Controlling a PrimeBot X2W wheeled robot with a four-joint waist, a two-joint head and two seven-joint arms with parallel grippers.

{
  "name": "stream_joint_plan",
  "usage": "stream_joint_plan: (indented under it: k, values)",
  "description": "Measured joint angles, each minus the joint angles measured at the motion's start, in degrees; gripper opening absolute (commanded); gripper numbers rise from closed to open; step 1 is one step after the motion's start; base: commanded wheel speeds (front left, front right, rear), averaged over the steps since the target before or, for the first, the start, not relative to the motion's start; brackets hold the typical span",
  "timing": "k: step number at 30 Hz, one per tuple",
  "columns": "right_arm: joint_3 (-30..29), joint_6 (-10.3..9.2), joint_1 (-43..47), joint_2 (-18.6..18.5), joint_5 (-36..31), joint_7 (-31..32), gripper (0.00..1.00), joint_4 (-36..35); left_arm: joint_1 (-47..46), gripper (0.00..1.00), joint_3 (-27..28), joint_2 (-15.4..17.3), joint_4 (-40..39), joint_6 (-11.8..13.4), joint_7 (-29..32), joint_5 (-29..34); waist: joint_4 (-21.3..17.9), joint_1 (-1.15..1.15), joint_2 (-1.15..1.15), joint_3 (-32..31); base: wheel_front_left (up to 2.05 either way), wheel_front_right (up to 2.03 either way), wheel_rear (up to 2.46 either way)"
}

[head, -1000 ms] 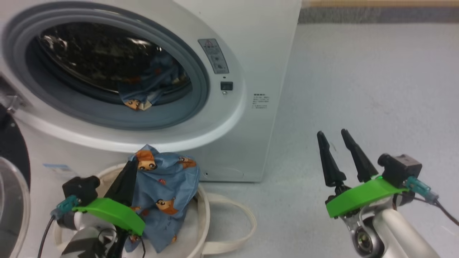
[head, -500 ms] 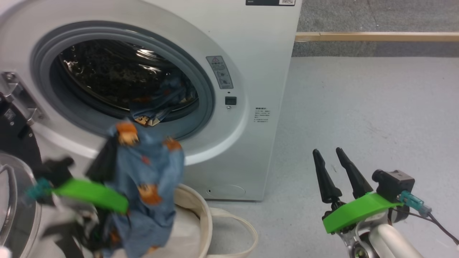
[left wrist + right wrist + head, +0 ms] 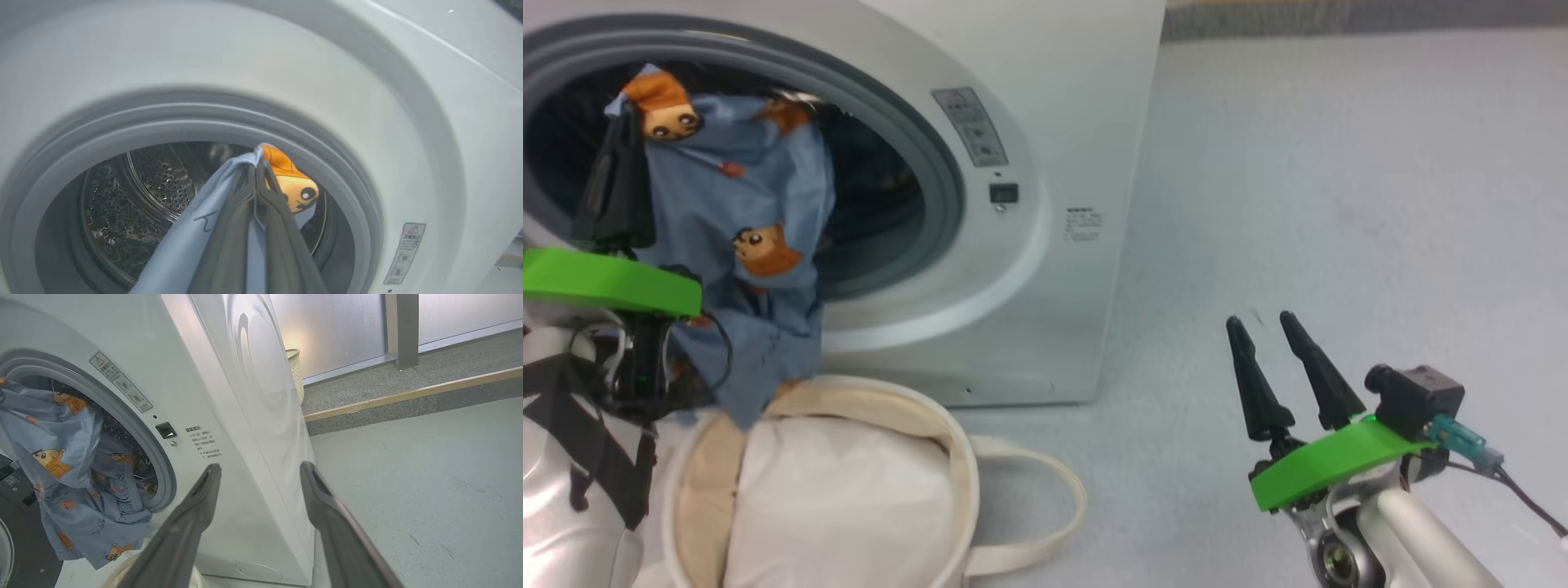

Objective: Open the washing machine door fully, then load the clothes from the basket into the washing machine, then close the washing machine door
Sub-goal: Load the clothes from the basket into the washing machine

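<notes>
Light blue cloth printed with orange-brown cartoon animals, the clothes (image 3: 743, 196), is seen clamped at its top edge between the closed fingers of the left gripper (image 3: 256, 169) and held up before the round opening of the washing machine (image 3: 1045, 122). The pinched corner is shown level with the upper part of the grey rubber ring (image 3: 935, 175), with the perforated steel drum (image 3: 159, 175) visible behind it. The rest of the fabric is hung down in front of the opening's lower lip, its hem ending at the rim of the basket (image 3: 956, 445); whether the two touch cannot be told. The cream canvas basket is set on the grey floor (image 3: 1339, 204) just in front of the machine, and plain white padding (image 3: 841, 498) is seen inside it. The washing machine door (image 3: 24, 555) is swung open to the robot's left of the opening, its black rim caught in the right wrist view. The right gripper (image 3: 1260, 322) is held low over bare floor, well apart from the machine, its two dark fingers spread with nothing between them.
</notes>
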Motion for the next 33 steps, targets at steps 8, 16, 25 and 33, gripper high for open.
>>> stream_joint_plan:
  k: [8,16,25,33]
  values:
    - [-1.32,0.00,-2.42,-0.35,-1.43,0.00,1.00,-2.53,-4.51,0.00,4.52,-1.16,8.39,0.00,-0.47,2.78,-2.78,0.00,0.00,7.13,0.00,0.00,0.00]
    - [-3.82,0.00,-3.81,-1.45,-3.37,0.00,1.00,-4.36,-11.50,0.00,8.93,-2.27,16.02,0.00,-0.86,6.80,-5.61,0.01,0.00,13.89,0.00,0.00,0.00]
    - [-5.90,0.00,-4.27,-1.91,-4.76,0.00,1.00,-6.42,-18.86,0.00,10.33,-2.27,22.93,0.00,-0.87,11.06,-8.27,0.00,0.00,20.89,0.00,0.00,0.00]
    - [-6.83,0.00,-4.86,-2.00,-5.82,0.00,1.00,-7.38,-20.46,0.00,9.23,-3.89,28.56,0.00,-0.87,13.39,-8.36,0.00,0.00,24.86,0.00,0.00,0.00]
